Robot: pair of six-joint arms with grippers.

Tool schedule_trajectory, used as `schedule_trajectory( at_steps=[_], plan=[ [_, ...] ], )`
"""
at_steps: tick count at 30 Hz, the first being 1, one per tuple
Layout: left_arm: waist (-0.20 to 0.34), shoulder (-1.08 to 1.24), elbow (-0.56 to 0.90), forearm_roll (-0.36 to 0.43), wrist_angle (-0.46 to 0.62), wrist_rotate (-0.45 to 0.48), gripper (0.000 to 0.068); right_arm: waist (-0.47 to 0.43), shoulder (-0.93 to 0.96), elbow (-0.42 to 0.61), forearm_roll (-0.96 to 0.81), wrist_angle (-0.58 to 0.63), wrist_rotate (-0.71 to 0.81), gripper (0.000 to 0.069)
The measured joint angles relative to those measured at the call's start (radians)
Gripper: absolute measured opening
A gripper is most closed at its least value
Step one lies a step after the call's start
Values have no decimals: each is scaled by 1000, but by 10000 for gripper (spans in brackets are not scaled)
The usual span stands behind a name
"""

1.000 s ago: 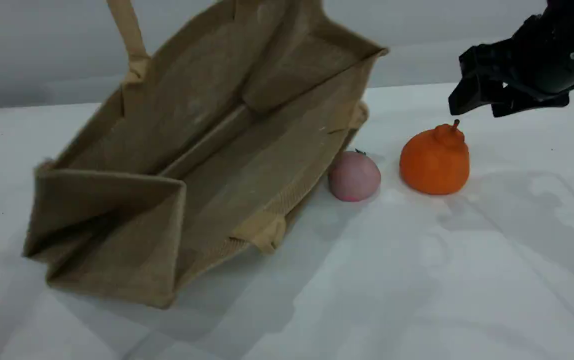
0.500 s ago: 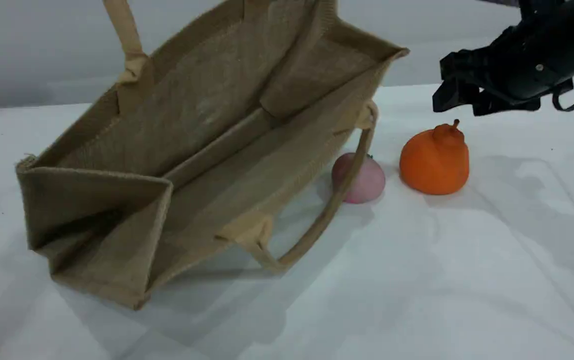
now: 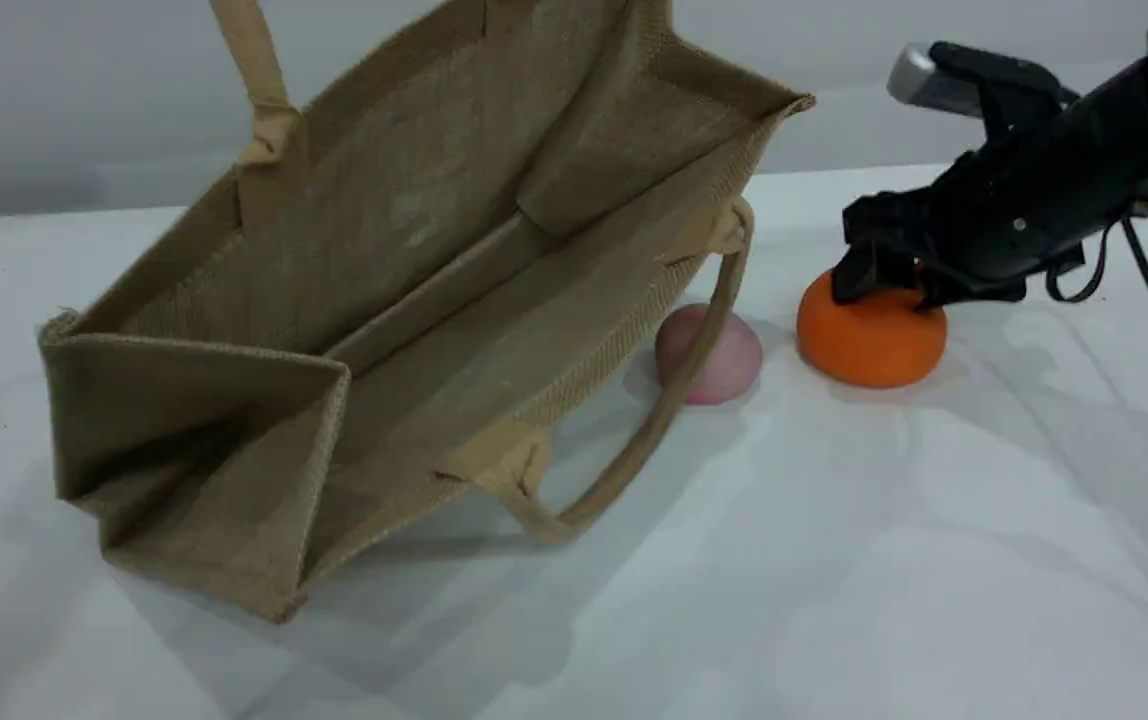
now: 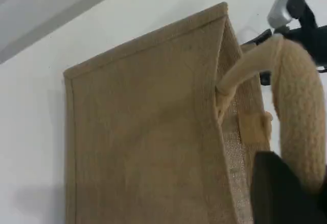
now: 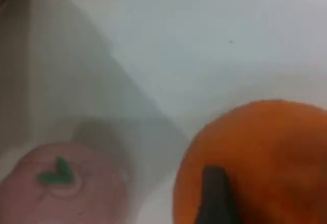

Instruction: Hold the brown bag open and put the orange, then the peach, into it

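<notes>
A: Scene?
B: brown bag point(image 3: 414, 300) tilted open on table point(image 3: 834, 560), handle point(image 3: 246, 60) pulled up out of frame. peach point(image 3: 729, 355) just beside bag, orange point(image 3: 869, 345) next along; right gripper point(image 3: 884, 275) spread on the orange's top.
A: Left wrist?
B: left gripper point(image 4: 294, 183) pinching handle point(image 4: 299, 101), probably, since the view is blurry.
A: Right wrist?
B: fingertip point(image 5: 214, 198) over orange point(image 5: 276, 152), peach point(image 5: 66, 188) left.

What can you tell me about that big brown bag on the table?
The brown bag is a large tan tote of coarse jute-like weave with two paler handles. It stands tilted on the white table, mouth wide open, nothing inside. The left gripper pinches the upper handle, holding it up; the lower handle droops in front of the peach.
</notes>
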Motion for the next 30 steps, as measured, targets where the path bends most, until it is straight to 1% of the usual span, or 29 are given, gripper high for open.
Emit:
schedule_trajectory(
  at_steps=[1,3,4,6,8,9,12,14,18,21,23,26,30],
  plan=[
    [0,0,0,0,0,0,78,0,4,0,0,0,0,401],
    [0,0,0,-1,0,0,78,0,4,1,0,0,0,355],
    [0,0,0,-1,0,-1,78,0,1,2,0,0,1,310],
    [0,0,0,-1,0,-1,78,0,-6,2,0,-1,1,186],
    [0,0,0,-1,0,-2,78,0,-25,4,-1,-6,2,78],
    [0,0,0,-1,0,-2,78,0,-35,8,-3,-10,3,54],
    [0,0,0,-2,0,-2,78,0,-93,30,-41,-25,3,38],
    [0,0,0,-8,0,-2,78,0,-156,49,-72,-60,3,38],
    [0,0,0,-50,0,-2,78,0,-305,114,-80,-165,3,38],
    [0,0,0,-69,0,-2,78,0,-428,169,-104,-172,2,38],
    [-1,0,0,-83,0,-2,78,0,-508,203,-135,-134,1,38],
    [-19,0,0,-87,-2,-2,78,0,-626,237,-166,-27,1,38],
    [-50,0,29,-81,-2,9,78,9,-726,254,-223,204,26,38]
  ],
)
